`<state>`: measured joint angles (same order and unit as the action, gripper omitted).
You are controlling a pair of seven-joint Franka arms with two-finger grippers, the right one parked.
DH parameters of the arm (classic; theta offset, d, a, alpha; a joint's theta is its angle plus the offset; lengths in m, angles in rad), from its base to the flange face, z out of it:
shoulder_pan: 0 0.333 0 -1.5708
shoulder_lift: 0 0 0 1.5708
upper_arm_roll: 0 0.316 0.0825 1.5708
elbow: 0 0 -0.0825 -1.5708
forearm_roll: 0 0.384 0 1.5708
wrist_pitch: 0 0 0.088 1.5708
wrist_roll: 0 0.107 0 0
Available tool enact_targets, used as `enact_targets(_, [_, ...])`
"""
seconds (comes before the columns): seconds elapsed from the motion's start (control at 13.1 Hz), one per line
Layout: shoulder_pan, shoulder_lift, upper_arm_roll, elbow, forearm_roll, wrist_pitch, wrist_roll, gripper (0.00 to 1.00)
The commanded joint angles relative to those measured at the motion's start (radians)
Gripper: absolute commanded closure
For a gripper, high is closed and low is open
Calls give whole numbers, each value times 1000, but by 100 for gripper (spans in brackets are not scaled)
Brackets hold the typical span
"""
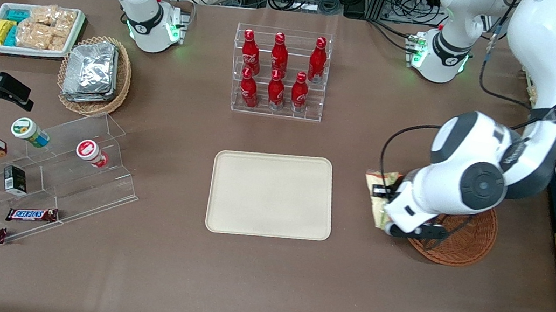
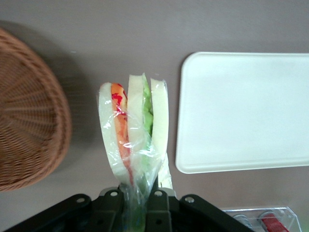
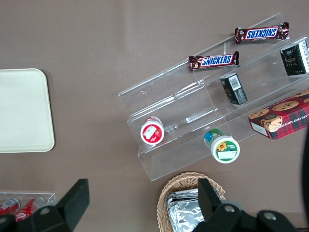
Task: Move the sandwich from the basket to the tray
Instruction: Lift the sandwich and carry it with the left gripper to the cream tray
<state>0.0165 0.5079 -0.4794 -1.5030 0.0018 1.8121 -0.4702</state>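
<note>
— Clamping what, exactly?
— Gripper [image 2: 136, 203] closed on the sandwich [image 2: 135, 130], pinching the clear wrap at the narrow end; pale bread slices fanned out, orange-red filling on one side, green on the other. Seen from the front, gripper [image 1: 383, 206] and sandwich [image 1: 379, 192] raised above bare brown bench [image 1: 260, 284], mostly hidden by the white wrist.

— Sitting where, relative to the basket?
— Outside it. Reddish-brown basket [image 1: 462, 239] at about three o'clock of the sandwich in the front view, partly covered by the arm. In the wrist view, basket [image 2: 29, 111] apart from the sandwich, a strip of bench between.

— And the tray?
— Cream tray [image 1: 271, 194] at roughly nine o'clock of the sandwich in the front view, near but not under it. In the wrist view, tray [image 2: 246, 111] just beside the wrapped wedge.

— Anything else nearby?
— Red bottles [image 1: 279, 72] in a clear rack at about eleven o'clock of the gripper, farther from the front camera than the tray. Tan basket of foil packets [image 1: 94, 73] toward the parked arm's end.
</note>
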Motion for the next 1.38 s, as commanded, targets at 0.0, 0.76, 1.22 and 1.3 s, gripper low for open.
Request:
enact_targets(0.0, [-56,67,-30,43,27,27,-66,84])
enact_targets(0.76, [-210,309,-27,40,161,243,-235,84])
enact_targets(1.22, [-213,350,-27,38,245,296,-268,0])
enact_targets(1.3, [-208,343,-27,41,253,294,-268,0])
